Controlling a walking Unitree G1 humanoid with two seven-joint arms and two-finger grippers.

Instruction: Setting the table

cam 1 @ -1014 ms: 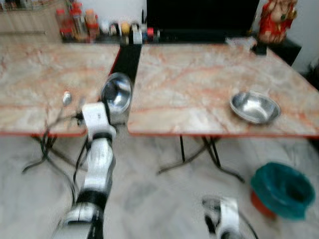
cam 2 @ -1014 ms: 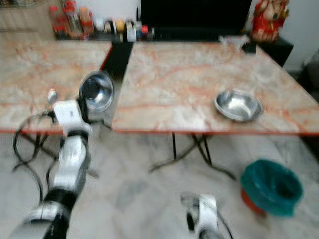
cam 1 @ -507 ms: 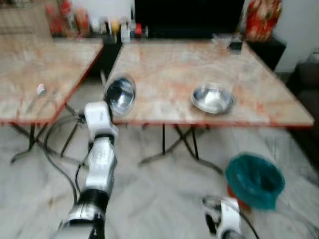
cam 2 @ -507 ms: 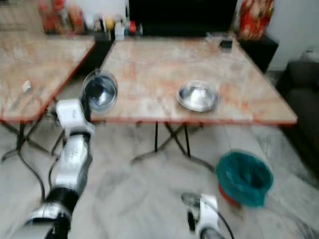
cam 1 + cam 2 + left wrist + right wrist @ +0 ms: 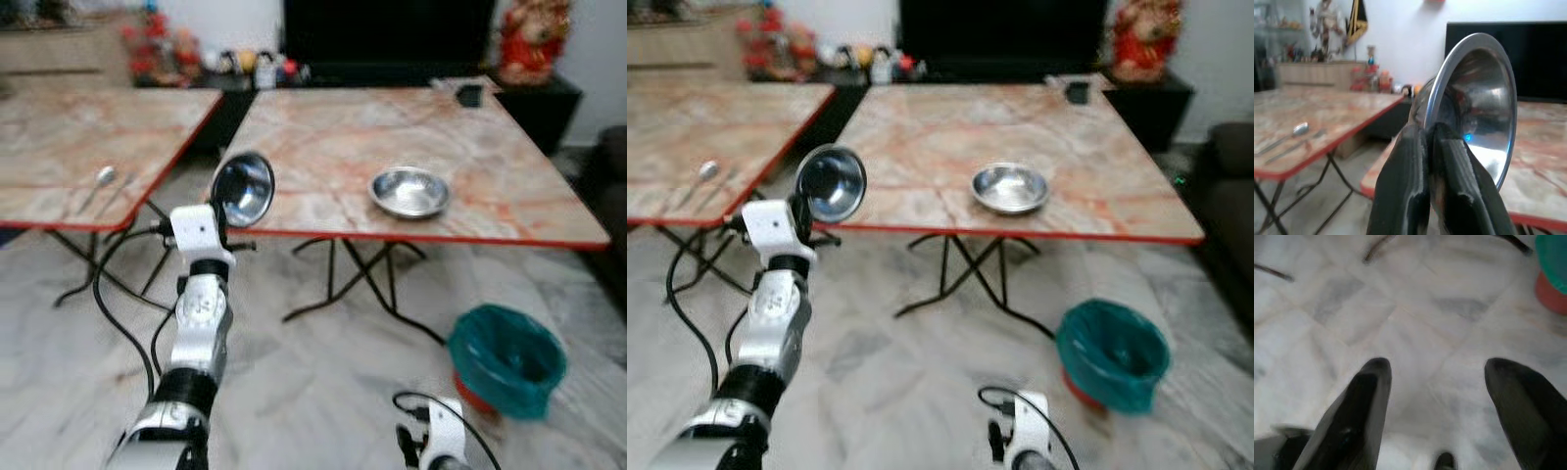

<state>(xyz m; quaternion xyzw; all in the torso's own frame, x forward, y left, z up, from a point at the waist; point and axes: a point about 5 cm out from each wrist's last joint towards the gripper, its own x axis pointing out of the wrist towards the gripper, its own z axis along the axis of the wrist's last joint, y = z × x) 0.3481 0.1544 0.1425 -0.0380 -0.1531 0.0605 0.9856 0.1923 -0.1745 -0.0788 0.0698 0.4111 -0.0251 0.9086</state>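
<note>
- The left gripper point(image 5: 1431, 147) is raised in front of the robot, its two black fingers pinched on the rim of a steel bowl point(image 5: 243, 188), which it holds on edge in the air.
- The held bowl hangs just before the near edge of the right-hand marble table point(image 5: 323, 147).
- A second steel bowl point(image 5: 409, 191) sits upright on that table, near its front edge.
- A spoon point(image 5: 103, 177) lies on the left-hand marble table point(image 5: 59, 147).
- The right gripper point(image 5: 1432, 396) hangs low over the pale tiled floor point(image 5: 313, 372), fingers spread wide apart, holding nothing.
- A teal bin point(image 5: 506, 359) stands on the floor to the right.
</note>
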